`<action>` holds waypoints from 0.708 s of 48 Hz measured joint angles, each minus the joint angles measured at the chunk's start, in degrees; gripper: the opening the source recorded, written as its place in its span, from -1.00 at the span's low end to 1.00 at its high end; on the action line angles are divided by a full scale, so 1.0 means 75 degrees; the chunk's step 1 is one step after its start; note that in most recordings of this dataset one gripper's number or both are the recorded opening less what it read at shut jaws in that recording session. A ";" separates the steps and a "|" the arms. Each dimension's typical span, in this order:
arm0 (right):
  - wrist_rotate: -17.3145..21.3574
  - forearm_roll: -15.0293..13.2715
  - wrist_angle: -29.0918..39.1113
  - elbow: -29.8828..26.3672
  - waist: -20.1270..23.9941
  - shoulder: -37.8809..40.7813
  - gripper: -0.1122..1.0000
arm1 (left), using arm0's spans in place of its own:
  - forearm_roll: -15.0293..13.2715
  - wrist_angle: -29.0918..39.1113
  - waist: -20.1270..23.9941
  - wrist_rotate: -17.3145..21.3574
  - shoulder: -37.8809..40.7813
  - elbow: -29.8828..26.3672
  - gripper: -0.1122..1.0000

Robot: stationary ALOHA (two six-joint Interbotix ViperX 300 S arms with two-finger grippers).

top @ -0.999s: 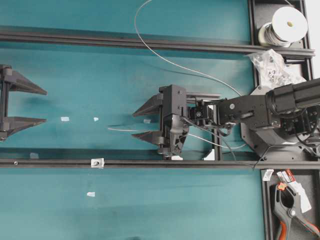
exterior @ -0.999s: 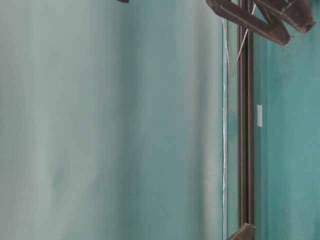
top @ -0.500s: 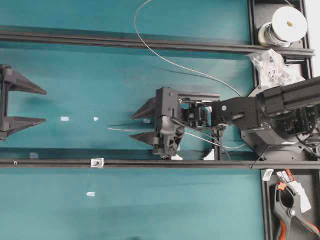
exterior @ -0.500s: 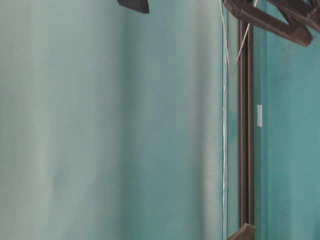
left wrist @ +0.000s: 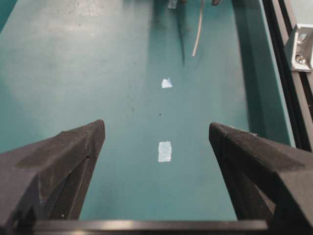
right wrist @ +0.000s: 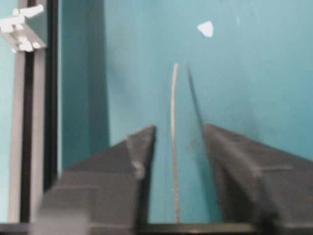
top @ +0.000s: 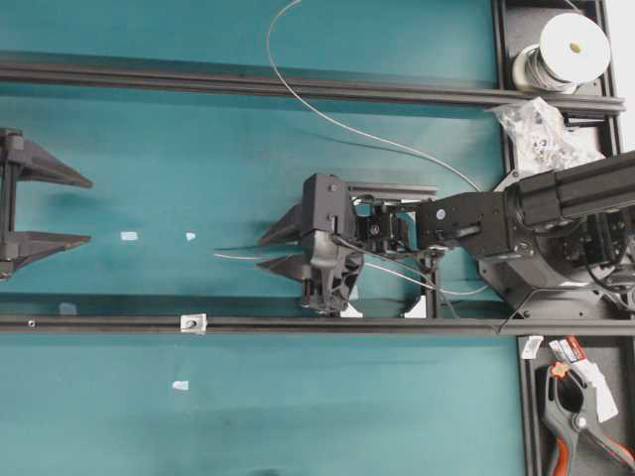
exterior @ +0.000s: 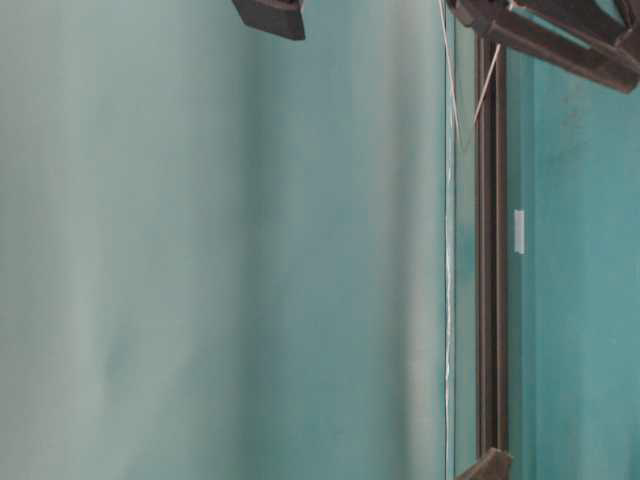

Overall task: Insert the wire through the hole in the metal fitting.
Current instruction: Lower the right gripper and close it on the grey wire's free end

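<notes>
From overhead I see my right gripper (top: 266,252) reaching left over the teal table (top: 298,397), its fingers either side of the wire (top: 327,121). In the right wrist view the wire's free end runs up between the two fingers (right wrist: 142,147), with a gap on each side; the jaws stand partly apart and do not touch it, so I cannot call it clamped. The wire tip (top: 220,256) pokes out to the left just past the fingertips. Farther back, the wire curves up over the upper rail (top: 248,83) and comes back down to the right toward the arm, with the spool (top: 566,50) in the top right corner.

My left gripper (top: 84,212) sits at the far left edge, jaws wide apart, holding nothing; two tape scraps (left wrist: 165,151) lie on the table ahead of it.

The fitting (top: 191,322) sits on the lower rail (top: 397,324), below and left of the wire tip, well apart from it. I cannot make out its hole clearly.
</notes>
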 measured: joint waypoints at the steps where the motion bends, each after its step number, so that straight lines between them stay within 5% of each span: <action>1: 0.0000 0.0012 0.0035 0.0000 0.0000 0.0000 -0.23 | 0.0000 0.0000 0.0000 0.0000 0.0000 0.0000 0.50; 9: 0.0000 0.0059 0.0574 -0.0164 -0.0023 0.0070 -0.67 | 0.0000 0.0000 0.0000 0.0000 0.0000 0.0000 0.50; 34: 0.0000 0.0059 0.0891 -0.0328 -0.0012 0.0094 -0.76 | 0.0000 0.0012 0.0047 0.0000 0.0000 0.0000 0.50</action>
